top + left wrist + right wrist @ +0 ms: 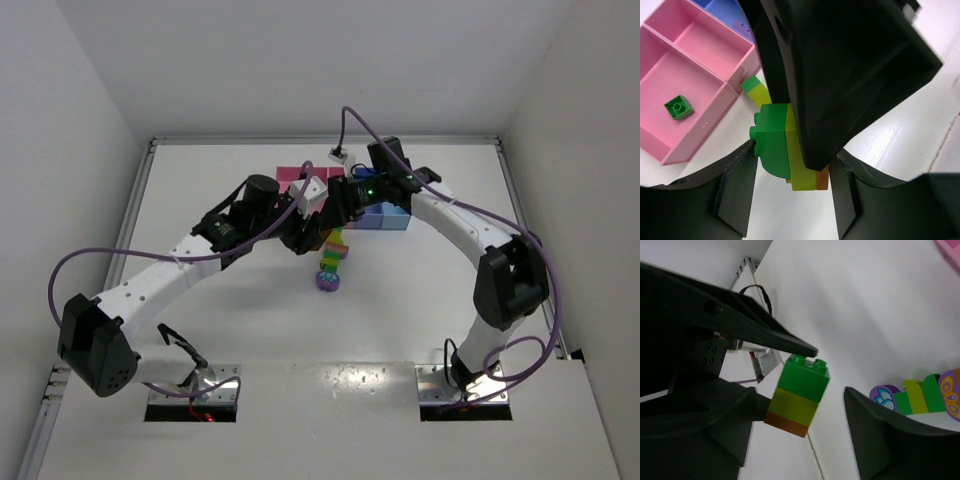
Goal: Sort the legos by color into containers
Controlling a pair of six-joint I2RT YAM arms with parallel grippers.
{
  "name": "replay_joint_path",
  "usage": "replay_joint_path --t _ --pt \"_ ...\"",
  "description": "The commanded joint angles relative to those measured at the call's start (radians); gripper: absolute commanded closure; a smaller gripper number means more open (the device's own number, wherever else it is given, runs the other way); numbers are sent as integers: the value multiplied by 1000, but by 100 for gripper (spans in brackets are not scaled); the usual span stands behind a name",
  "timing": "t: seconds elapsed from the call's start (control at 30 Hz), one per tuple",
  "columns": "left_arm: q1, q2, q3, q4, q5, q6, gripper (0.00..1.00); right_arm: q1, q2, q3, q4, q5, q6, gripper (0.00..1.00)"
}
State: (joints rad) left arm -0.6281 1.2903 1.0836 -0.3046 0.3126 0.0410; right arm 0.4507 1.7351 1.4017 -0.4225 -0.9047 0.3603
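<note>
Your inventory:
1. Green-lime-orange plastic brick stack (782, 160): held clear of the white worktop (250, 320), gripped end to end by L tool (792, 155), which is clenched on it.
2. R tool (807, 397): released, one finger against the stack, gap at the other.
3. Low pink plastic compartment tray (705, 135): one small green brick (678, 107) in a pink bay.
4. Multicoloured brick strip (333, 250) w/ round purple piece (328, 279) at its near end: on worktop, just beside tray.

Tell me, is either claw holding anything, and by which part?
The left gripper seems to pinch the stack of green, lime and orange plastic bricks by its two ends, green studs and orange base. The right gripper, open, only touches its side.
</note>
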Motion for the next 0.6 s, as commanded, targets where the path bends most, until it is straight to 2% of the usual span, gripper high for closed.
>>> replay_joint_path --t 0.0,0.07,0.1,0.2,0.23,0.3,0.33,0.37,0.43,0.5,0.57 --pt "-9 12 39 50 -18 6 77 20 3 16 -2 -52 -14 37" --pt "-9 12 39 50 -47 7 77 29 3 16 -2 -63 -24 49" --pt "-9 12 39 50 -47 16 77 29 3 7 -12 -72 -24 59" --pt "-9 12 39 59 -78 16 77 29 -6 -3 -12 -99 -34 79" --pt "-9 12 39 59 -89 16 77 29 -6 -3 -12 -99 -34 90" --pt "-9 12 29 59 -110 16 71 29 -15 -13 -12 -99 -43 99" --pt "-9 12 29 59 -125 -2 65 29 -16 -13 -12 -99 -43 100" --pt "-9 12 19 59 -136 -3 49 19 -25 -13 -24 -99 -53 100" --pt "-9 -14 -5 59 -162 -33 31 -9 -35 -23 -24 -89 -67 100" --pt "4 -40 -27 59 -153 -62 2 -32 -51 -23 -24 -80 -92 100" --pt "56 -77 -51 50 -46 -88 0 -58 -83 -33 -24 -71 -92 100"
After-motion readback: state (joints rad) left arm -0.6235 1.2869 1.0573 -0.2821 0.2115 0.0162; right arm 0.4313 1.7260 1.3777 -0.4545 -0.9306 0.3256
